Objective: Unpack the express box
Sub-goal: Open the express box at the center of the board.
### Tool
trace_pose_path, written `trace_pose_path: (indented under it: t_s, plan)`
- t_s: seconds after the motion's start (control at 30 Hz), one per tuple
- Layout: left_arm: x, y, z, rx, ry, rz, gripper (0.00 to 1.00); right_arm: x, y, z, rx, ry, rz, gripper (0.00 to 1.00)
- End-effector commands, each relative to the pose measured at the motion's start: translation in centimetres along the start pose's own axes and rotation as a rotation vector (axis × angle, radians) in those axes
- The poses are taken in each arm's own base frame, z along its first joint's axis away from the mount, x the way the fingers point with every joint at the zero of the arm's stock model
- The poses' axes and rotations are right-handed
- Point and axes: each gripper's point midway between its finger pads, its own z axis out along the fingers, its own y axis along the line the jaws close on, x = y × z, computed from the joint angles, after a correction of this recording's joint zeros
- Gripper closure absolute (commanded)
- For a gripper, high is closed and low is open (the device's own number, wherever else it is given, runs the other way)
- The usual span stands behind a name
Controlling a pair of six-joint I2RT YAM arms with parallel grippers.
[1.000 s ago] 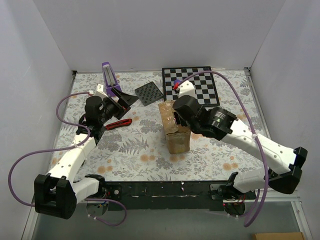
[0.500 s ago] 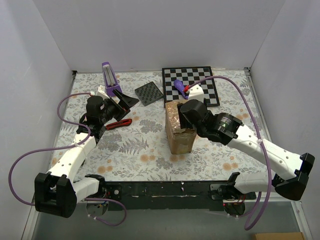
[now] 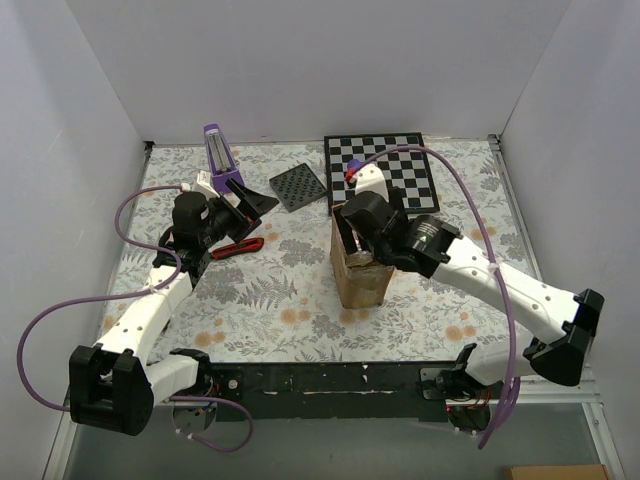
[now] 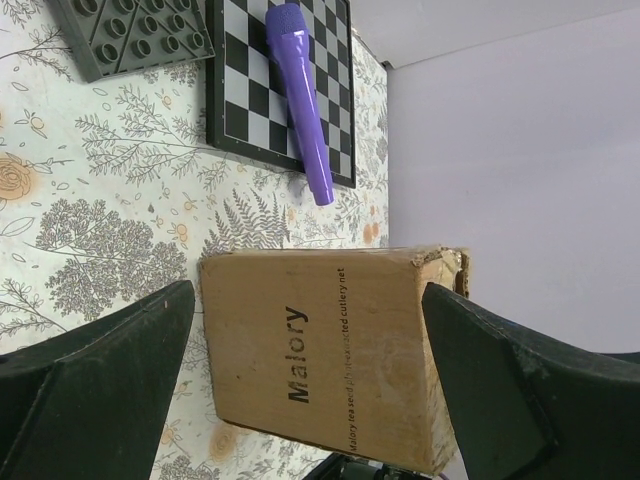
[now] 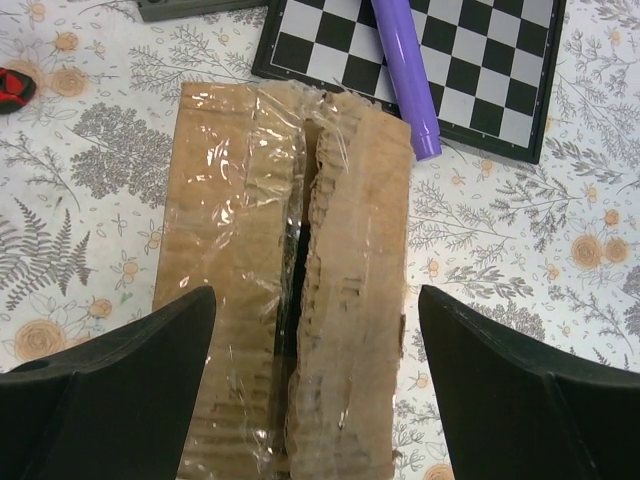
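Note:
The express box (image 3: 360, 285) stands upright mid-table, brown cardboard with "Malory" printed on its side (image 4: 320, 360). Its taped top (image 5: 230, 280) is split along a dark, ragged slit between the two flaps. My right gripper (image 3: 348, 240) hangs just over that top, open, its jaws (image 5: 315, 292) apart on either side of the slit with nothing held. To the left, my left gripper (image 3: 235, 208) is wide open and faces the box's printed side from a distance (image 4: 308, 288), well apart from it.
A black-and-white chessboard (image 3: 400, 175) lies behind the box with a purple toy microphone on it. A grey studded plate (image 3: 298, 187) lies at back centre. A red-and-black tool (image 3: 238, 247) and an upright purple-and-white stand (image 3: 215, 150) are near the left gripper.
My right gripper has gone from shut to open, swinging right and then back over the box top. The box has shifted slightly right. The left arm has not moved.

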Motion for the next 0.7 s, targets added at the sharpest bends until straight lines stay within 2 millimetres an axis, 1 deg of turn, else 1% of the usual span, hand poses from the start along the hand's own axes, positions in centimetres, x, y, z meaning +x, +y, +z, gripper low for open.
trace_pose_path:
  t_s: [0.0,0.03,0.1,0.13,0.2,0.27,0.43,0.53,0.63,0.67]
  plan:
    - [0.2,-0.9,-0.3,0.03,0.011,0.019,0.02,-1.8,-0.3,0.7,0.062,0.001,-0.042,0.11]
    - [0.4,-0.7,-0.4,0.029,0.014,0.018,0.02,-1.3,-0.4,1.1,0.084,0.028,-0.067,0.12]
    - [0.5,-0.4,-0.4,0.022,0.016,0.017,0.02,-1.2,-0.5,1.4,0.106,0.044,-0.088,0.13]
    - [0.6,-0.3,-0.3,0.02,0.019,0.016,0.02,-1.1,-1.2,1.3,0.138,0.055,-0.106,0.14]
    - [0.7,-0.1,-0.3,0.016,0.024,0.015,0.02,-0.8,-1.6,1.7,0.176,0.072,-0.127,0.15]
    - [0.8,0.0,-0.1,0.013,0.029,0.013,0.02,-0.3,-2.2,1.7,0.212,0.088,-0.151,0.16]
    - [1.0,0.3,0.0,0.006,0.039,0.007,0.02,-0.2,-2.8,1.5,0.236,0.089,-0.167,0.2]
    - [1.2,0.6,0.1,0.002,0.044,0.003,0.02,0.3,-3.2,1.7,0.251,0.11,-0.183,0.24]
    - [1.2,0.5,0.1,0.003,0.045,0.003,0.02,1.0,-3.4,2.0,0.247,0.125,-0.183,0.31]
    - [0.9,0.0,0.1,0.025,0.035,0.013,0.02,1.2,-3.3,2.0,0.242,0.13,-0.183,0.35]
